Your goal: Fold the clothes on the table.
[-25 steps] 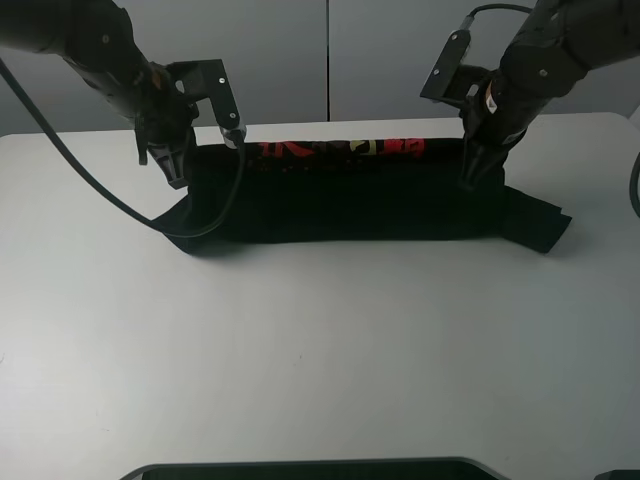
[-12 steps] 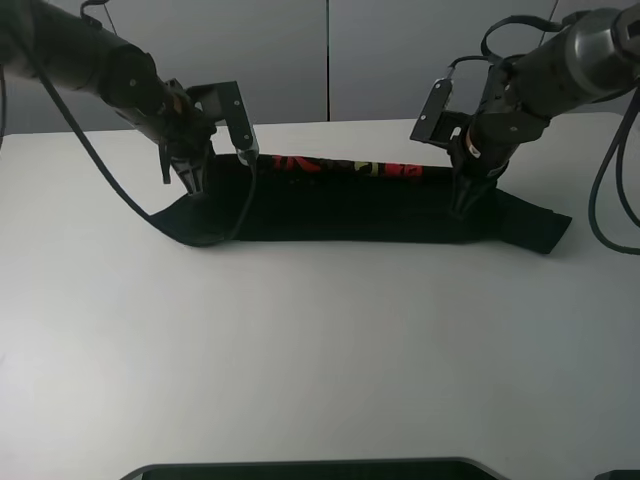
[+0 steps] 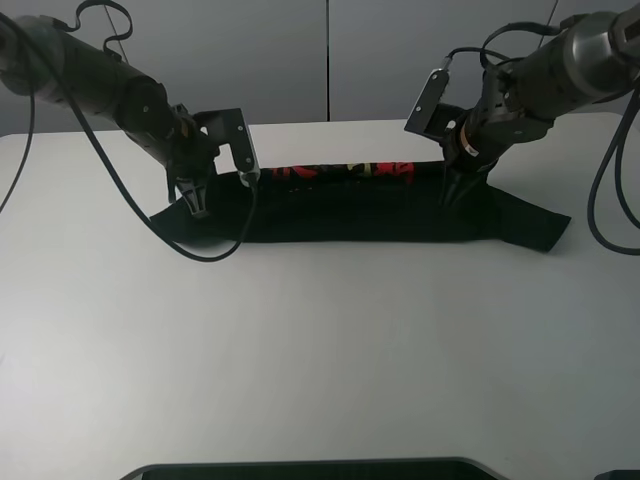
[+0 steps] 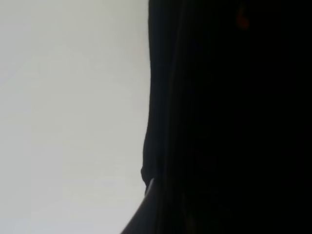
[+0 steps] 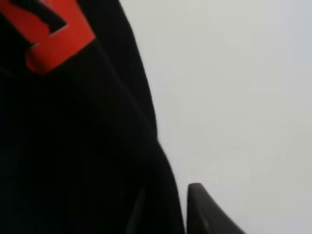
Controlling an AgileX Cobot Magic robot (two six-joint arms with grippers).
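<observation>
The clothes (image 3: 360, 210), a black T-shirt, lie folded into a long low band across the far part of the white table (image 3: 320, 350). A strip of red and yellow print (image 3: 345, 170) shows along the band's far edge. My left gripper (image 3: 197, 203) points down onto the band's left end, shut on the black fabric (image 4: 229, 122), which fills most of the left wrist view. My right gripper (image 3: 450, 193) is at the band's right part. In the right wrist view one dark finger (image 5: 204, 214) stands a sliver clear of the fabric edge (image 5: 146, 146), jaws slightly apart.
A sleeve (image 3: 530, 225) sticks out past the right gripper towards the table's right side. The left arm's black cable (image 3: 125, 205) loops down onto the table beside the shirt. A dark object (image 3: 300, 470) lies along the near edge.
Both grippers came down and towards the near side, laying the lifted fold flat so only a thin strip of print shows. The right jaws have parted.
</observation>
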